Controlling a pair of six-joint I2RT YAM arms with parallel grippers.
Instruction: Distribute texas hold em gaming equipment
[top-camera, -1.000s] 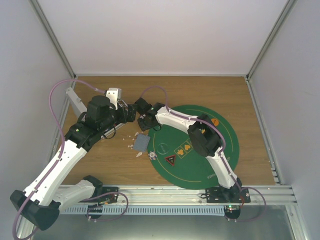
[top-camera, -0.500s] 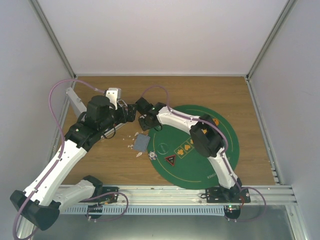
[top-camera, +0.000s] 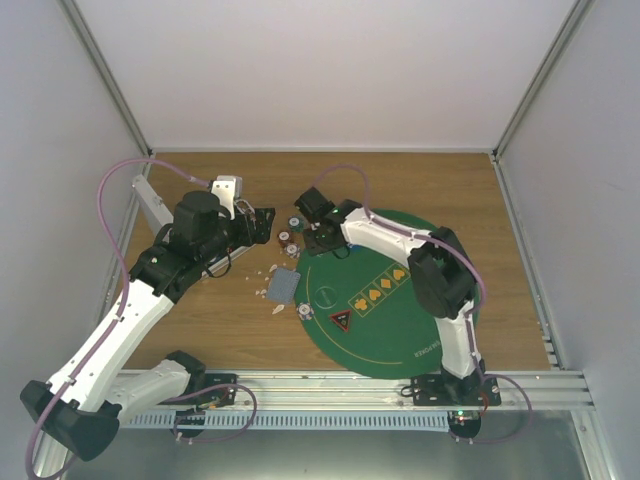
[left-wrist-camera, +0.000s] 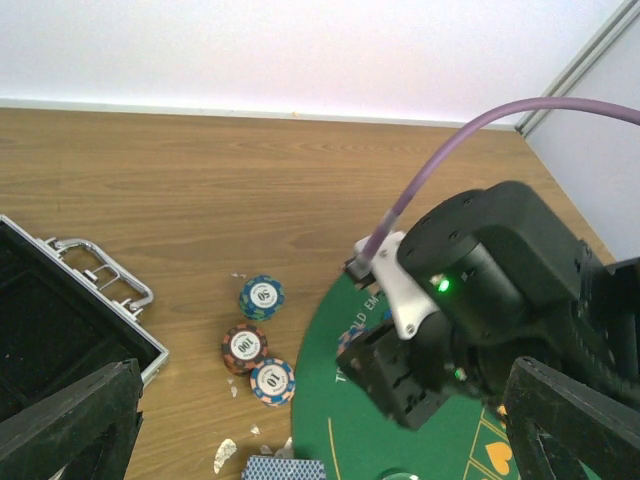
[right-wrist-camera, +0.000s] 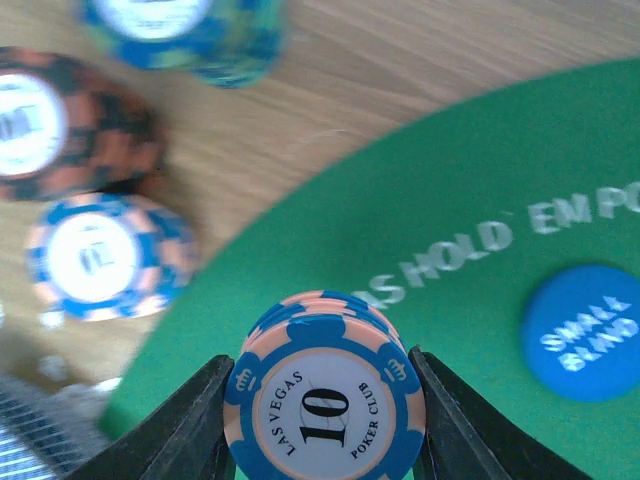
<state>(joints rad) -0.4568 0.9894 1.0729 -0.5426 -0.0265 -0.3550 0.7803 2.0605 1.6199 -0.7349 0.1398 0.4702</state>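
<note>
Green mat (top-camera: 400, 335) covers the right half of the table (top-camera: 215, 335). At its far-left edge your right gripper (right-wrist-camera: 322, 420) is clenched on a short chip stack (right-wrist-camera: 322, 392), with the 10 face toward the wrist camera and the stack axis running away from it. Your left gripper (top-camera: 262, 224) gapes empty near three chip piles (left-wrist-camera: 245, 346) on the wood just off that edge, and a blue token (right-wrist-camera: 583, 332) lies flat on the felt.

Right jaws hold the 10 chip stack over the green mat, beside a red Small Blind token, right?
No, the Small Blind token is blue, as the right wrist view shows. Right jaws hold the 10 chip stack over the green mat.
</note>
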